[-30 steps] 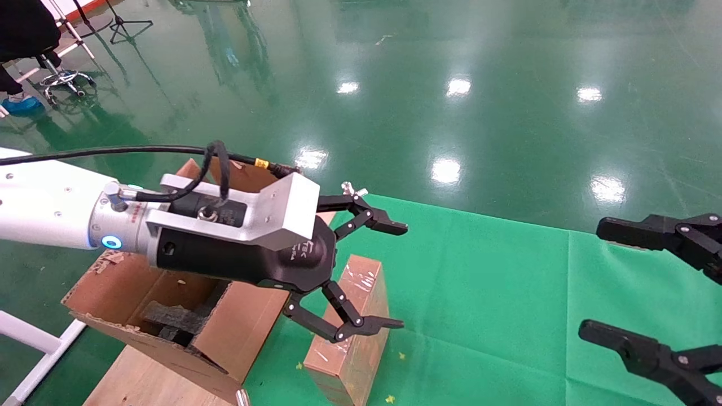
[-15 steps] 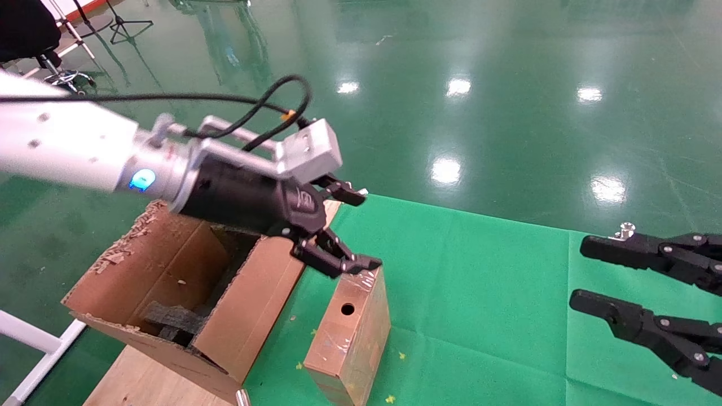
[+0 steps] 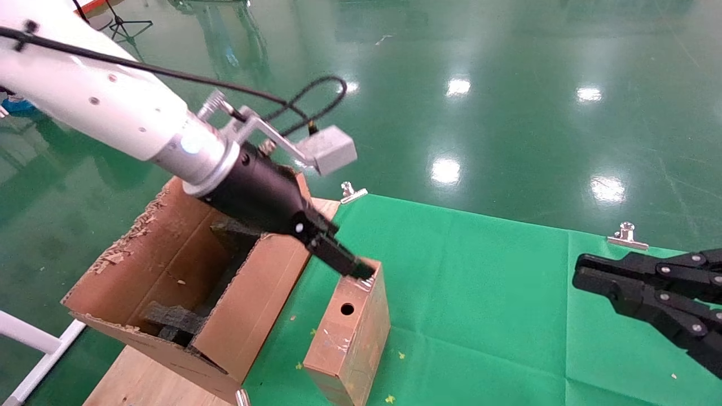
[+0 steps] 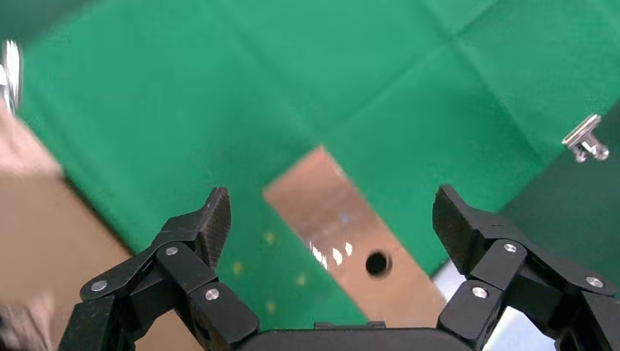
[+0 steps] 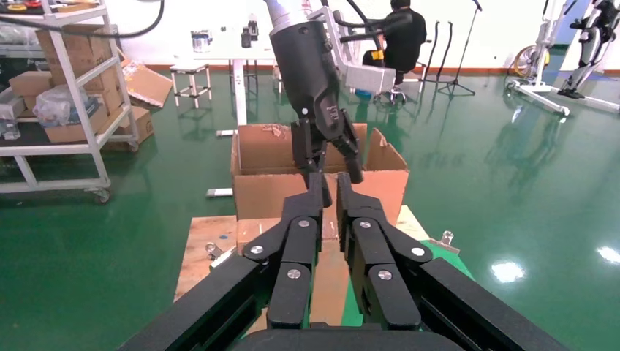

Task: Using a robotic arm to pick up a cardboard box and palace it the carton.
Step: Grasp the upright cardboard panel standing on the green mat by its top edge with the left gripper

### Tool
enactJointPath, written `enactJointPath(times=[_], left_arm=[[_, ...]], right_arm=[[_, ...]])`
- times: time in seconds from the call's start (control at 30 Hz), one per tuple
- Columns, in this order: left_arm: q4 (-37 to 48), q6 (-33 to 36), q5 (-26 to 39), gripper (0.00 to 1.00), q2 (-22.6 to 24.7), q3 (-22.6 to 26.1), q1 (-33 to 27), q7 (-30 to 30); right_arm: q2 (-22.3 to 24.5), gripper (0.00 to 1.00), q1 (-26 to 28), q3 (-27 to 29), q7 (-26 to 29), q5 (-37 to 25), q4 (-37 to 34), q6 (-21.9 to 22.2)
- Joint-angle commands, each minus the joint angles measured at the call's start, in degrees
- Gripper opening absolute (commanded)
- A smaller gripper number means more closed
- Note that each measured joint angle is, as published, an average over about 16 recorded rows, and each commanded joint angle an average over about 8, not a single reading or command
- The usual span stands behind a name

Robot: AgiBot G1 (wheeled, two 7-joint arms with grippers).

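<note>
White robotic arm (image 3: 96, 98) with silver wrist, black cable; black multi-link left gripper (image 4: 329, 219) with silver screws

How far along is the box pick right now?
Done: the left gripper is open and still turning to line up with the cardboard box. In hand: nothing yet; the box stands on the green cloth beside the carton. Left: close on it, lift, place it in the carton. The right gripper waits shut at the right.

cardboard box (image 3: 348, 330) seemingly right of carton (image 3: 186, 282)
</note>
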Motion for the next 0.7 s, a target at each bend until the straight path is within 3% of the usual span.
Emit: enactJointPath(times=[0.03,0.3,0.7], left_arm=[[0.1,0.1,-0.7,1.00,0.6,4.0,-2.1,-3.0],[-2.2,-0.9,-4.7,1.00,3.6,18.3,-7.7,-10.6],[-2.0,-4.0,-4.3,1.00,6.2,23.4,-6.7,-13.3]], right_arm=[[0.0,0.00,0.0,0.0,0.0,0.0,0.0,0.0],[0.0,0.00,0.0,0.0,0.0,0.0,0.0,0.0],[0.0,0.00,0.0,0.0,0.0,0.0,0.0,0.0]])
